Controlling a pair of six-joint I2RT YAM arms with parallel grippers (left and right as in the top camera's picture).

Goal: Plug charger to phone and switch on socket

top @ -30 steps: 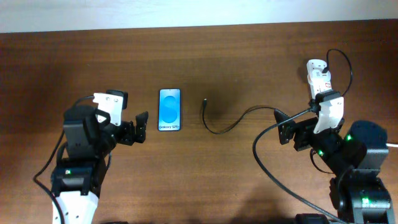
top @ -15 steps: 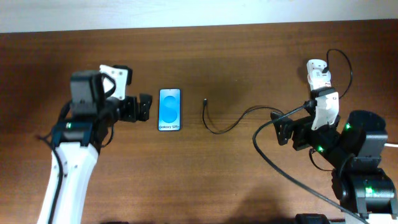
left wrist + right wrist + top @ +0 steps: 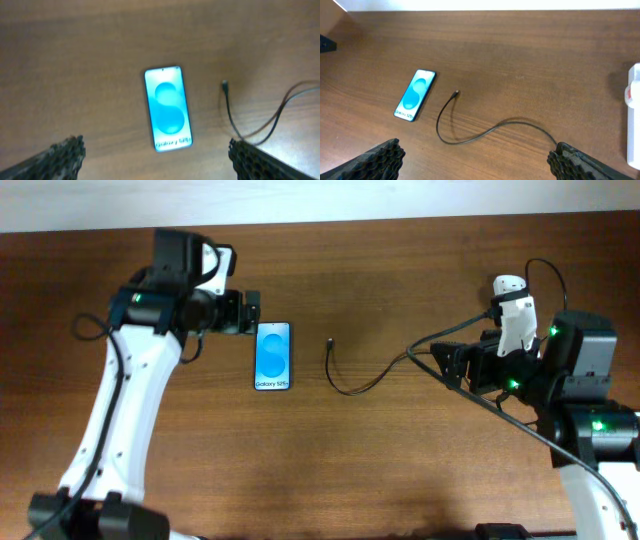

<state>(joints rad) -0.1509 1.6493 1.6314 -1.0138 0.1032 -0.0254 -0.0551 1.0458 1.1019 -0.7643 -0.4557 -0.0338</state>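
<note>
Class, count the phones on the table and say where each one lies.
1. The phone lies flat, screen up, just left of the charger; none seems hidden.

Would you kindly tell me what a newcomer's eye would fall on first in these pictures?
The phone, its bright blue screen lit, lies flat on the dark wooden table left of centre, with the left hand open near its upper left corner. To its right the thin black charger curls across the wood, its plug tip lying apart from the phone, and the white socket sits at the far right.
</note>
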